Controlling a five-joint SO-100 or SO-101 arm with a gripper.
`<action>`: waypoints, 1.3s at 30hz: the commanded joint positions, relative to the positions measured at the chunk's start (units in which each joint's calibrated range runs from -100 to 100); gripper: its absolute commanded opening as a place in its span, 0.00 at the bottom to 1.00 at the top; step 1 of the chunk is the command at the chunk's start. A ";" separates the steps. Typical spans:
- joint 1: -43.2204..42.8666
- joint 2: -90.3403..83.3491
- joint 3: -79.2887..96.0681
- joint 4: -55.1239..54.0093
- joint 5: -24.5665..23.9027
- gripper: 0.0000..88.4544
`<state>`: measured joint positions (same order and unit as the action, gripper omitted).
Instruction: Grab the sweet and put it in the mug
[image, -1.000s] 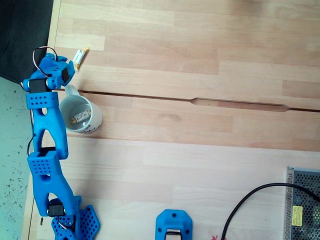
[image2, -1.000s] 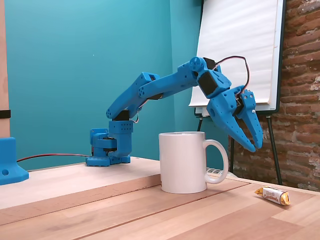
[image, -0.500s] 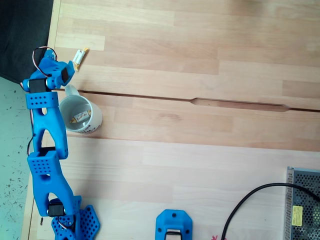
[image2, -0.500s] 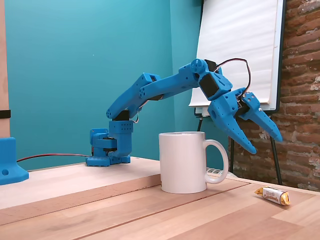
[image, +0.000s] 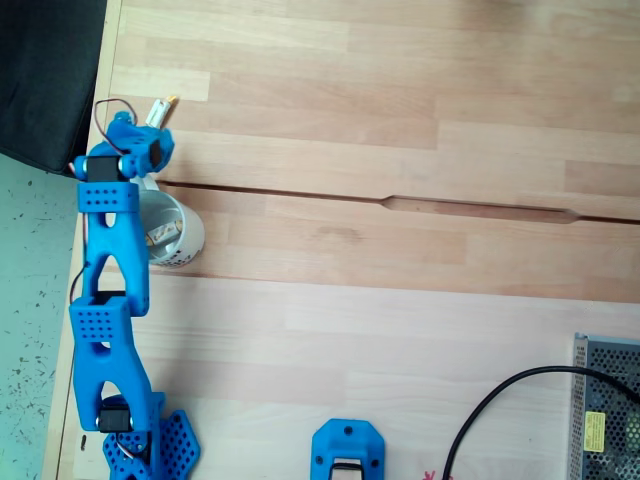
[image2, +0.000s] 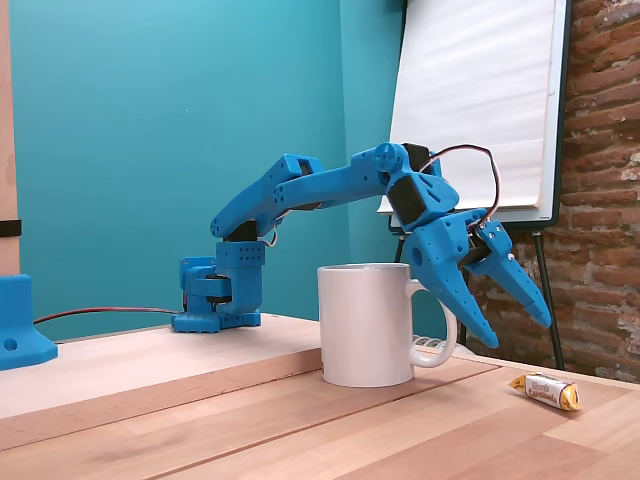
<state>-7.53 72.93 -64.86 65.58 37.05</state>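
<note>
Lowered since half a second ago, the blue plastic two-finger gripper (image2: 508, 335) now hangs beside the mug's handle, nearer the tabletop, its jaws spread and holding nothing; in the top-down fixed view the arm has swung rightward over part of the mug. The pale butcher-block wooden table (image: 400, 300) has glued planks with visible grain and a dark seam running across it; a teal wall, a white flip-chart pad and red brick stand behind. The small round white glazed ceramic mug (image2: 366, 324), with a loop handle, stands near the table's left edge in the top-down fixed view (image: 178, 240), with one wrapped candy (image: 161, 236) inside. The tiny oblong sweet in a white wrapper with orange-gold twisted ends (image2: 545, 391) lies on the wood past the handle, apart from the fingertips (image: 160, 109). A black cable (image: 500, 400) and a perforated metal box (image: 608, 420) occupy the table's lower right corner.
</note>
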 joint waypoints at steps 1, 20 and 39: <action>1.36 -0.82 -3.65 -4.86 0.39 0.31; 1.29 4.09 -2.76 -8.73 -0.05 0.31; -1.54 6.50 -3.65 -8.89 -0.05 0.31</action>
<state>-8.79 81.20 -64.95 57.45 37.14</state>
